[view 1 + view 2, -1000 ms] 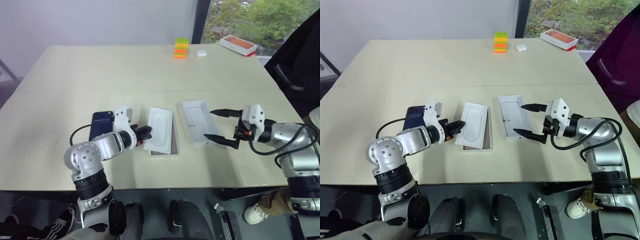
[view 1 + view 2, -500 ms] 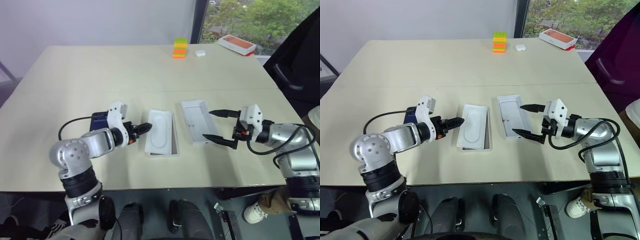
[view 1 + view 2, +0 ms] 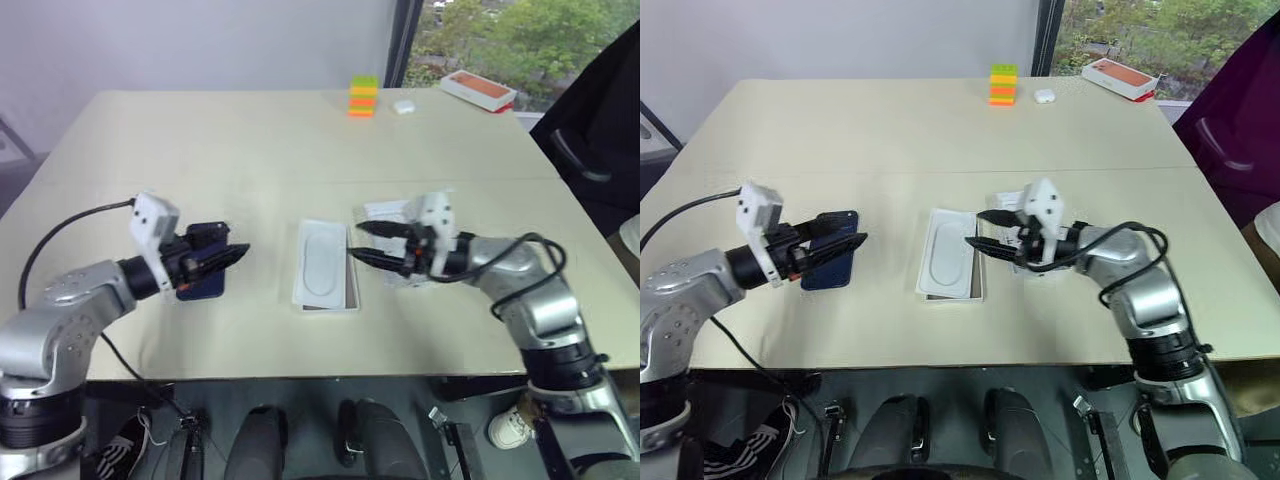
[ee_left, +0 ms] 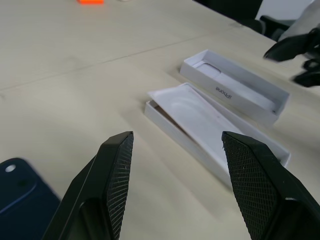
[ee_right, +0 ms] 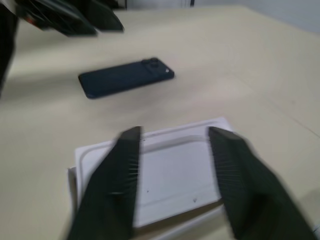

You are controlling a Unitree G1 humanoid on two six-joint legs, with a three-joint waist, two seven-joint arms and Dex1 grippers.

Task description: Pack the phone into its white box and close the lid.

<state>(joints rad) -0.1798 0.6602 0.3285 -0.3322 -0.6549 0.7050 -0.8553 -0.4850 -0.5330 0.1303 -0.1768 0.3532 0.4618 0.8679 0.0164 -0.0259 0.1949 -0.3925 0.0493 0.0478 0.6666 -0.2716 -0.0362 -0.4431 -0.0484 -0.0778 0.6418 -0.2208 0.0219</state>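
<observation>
Now the left wrist view catches printed lettering on the lid's outer side, something the head views don't resolve, while the white box (image 3: 325,264) at mid-desk (image 3: 300,140) carries a thin white insert (image 4: 197,112) with an oval recess. Left claw (image 3: 228,256) hangs part open and empty over the phone (image 3: 203,276), flat at left. Right claw (image 3: 363,243) hangs half-spread, empty, over the box's right edge.

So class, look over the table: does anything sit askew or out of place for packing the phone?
Yes. A thin white insert lies across the white box, a little skewed, so the tray is covered. The phone lies flat on the table apart from the box, and the lid lies open side up beside it.
</observation>
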